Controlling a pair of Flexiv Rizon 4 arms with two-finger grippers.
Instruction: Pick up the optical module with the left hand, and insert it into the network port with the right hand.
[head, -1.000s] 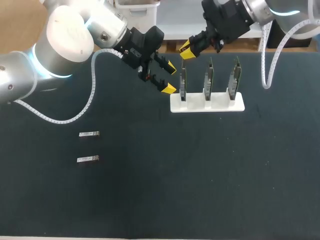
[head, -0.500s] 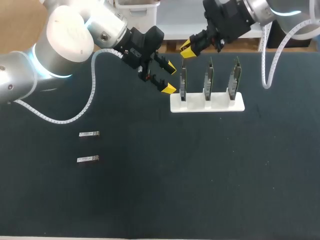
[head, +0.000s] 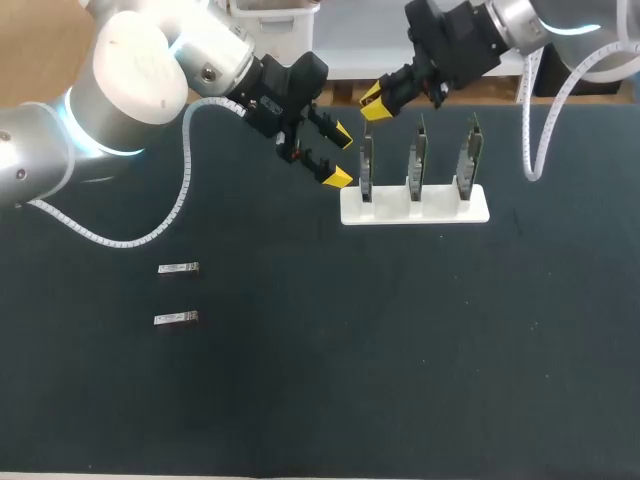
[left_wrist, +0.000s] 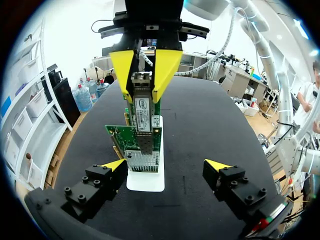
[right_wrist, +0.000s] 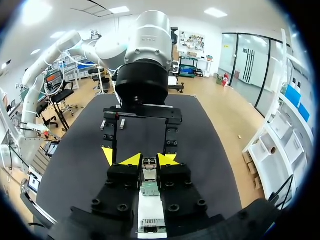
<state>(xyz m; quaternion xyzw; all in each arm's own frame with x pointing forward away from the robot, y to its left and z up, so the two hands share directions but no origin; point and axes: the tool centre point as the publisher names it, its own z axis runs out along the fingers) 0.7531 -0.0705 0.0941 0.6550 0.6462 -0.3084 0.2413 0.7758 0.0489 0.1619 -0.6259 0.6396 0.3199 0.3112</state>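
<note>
The right tool (head: 372, 100) was closed on the optical module (left_wrist: 142, 107), its two yellow tips pressing the module's upper end from both sides. The module was a slim metal bar, silver-grey, held upright with its long axis pointing down out of the tool. A white label (left_wrist: 142, 114) ran down its face, carrying a small blue mark and lines of fine dark print too small to read.

Directly under the right tool stood a green network card (left_wrist: 131, 141), upright in a white stand (left_wrist: 145, 179). The module's lower end overlapped the card's metal port cage (left_wrist: 145, 146). Whether it was seated in the port could not be told. From the right wrist, the module showed as a narrow grey end squeezed between that tool's fingertips (right_wrist: 167, 159).

The left tool (head: 340, 157) was open and held nothing. Its fingers stood wide apart just beside the same card, on the side away from two further cards (head: 417, 160) in the stand. In its own wrist view the stand lay ahead of it and between its fingertips (left_wrist: 217, 164).

Two spare modules (head: 179, 268) lay flat on the dark table (head: 400, 350), well apart from both tools, one beside the other.
</note>
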